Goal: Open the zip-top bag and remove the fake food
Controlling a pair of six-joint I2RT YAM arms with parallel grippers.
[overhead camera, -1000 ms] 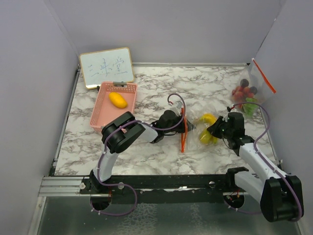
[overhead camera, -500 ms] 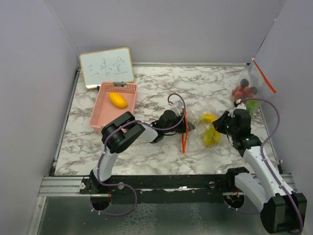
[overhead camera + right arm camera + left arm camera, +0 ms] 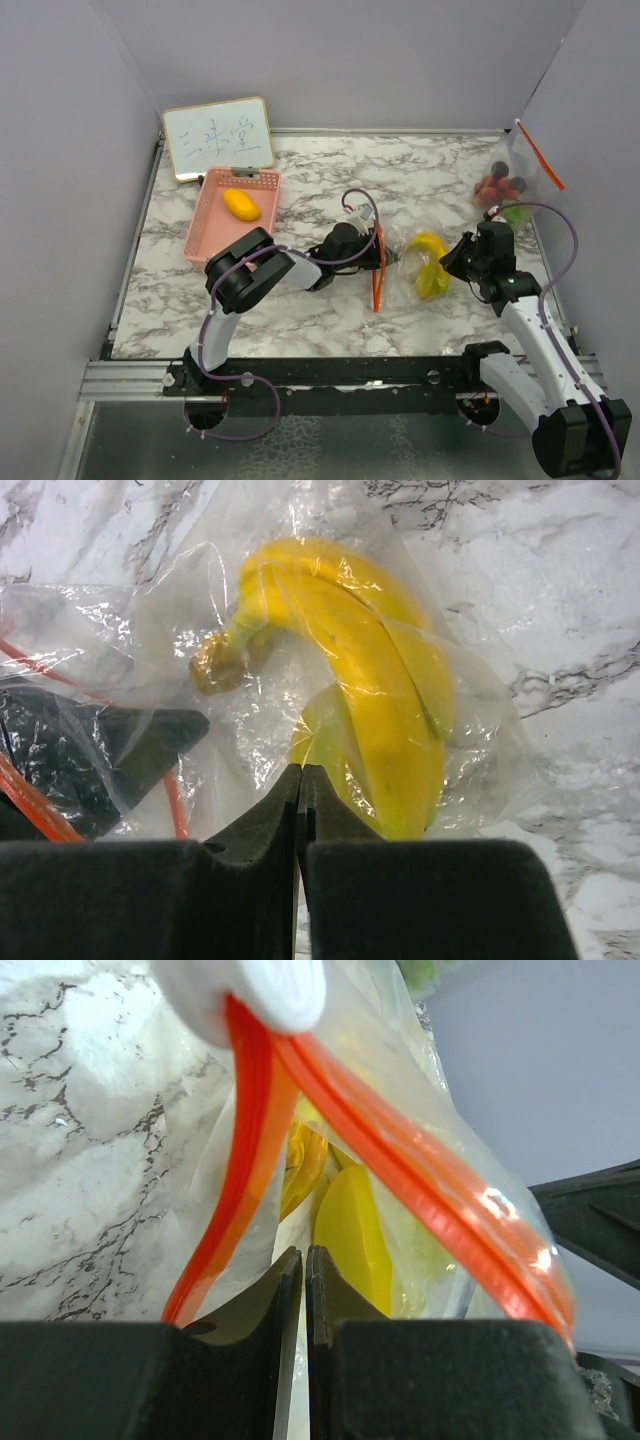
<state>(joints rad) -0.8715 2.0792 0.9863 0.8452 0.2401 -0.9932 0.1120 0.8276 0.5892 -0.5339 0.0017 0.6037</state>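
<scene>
A clear zip-top bag [image 3: 405, 268] with an orange zip [image 3: 375, 278] lies mid-table and holds a yellow banana [image 3: 430, 268]. My left gripper [image 3: 378, 258] is shut inside the bag just past the zip [image 3: 400, 1150], whose two tracks stand apart; the banana [image 3: 350, 1225] shows inside the mouth. My left gripper's jaws [image 3: 303, 1252] are pressed together. My right gripper [image 3: 452, 264] is at the bag's far end, shut [image 3: 300, 770] on the crinkled film in front of the banana [image 3: 370, 660]. A yellow-orange mango [image 3: 240, 203] lies in the pink basket [image 3: 205, 215].
A second zip-top bag [image 3: 525, 150] leans on the right wall with red berries [image 3: 492, 187], dark pieces and a green piece [image 3: 512, 212] inside. A whiteboard [image 3: 218, 137] stands at the back left behind the basket. Walls close the table on three sides.
My right gripper has drawn back to the right, away from the left gripper, and its arm has lifted. The banana has shifted slightly right. My left gripper has stayed put.
</scene>
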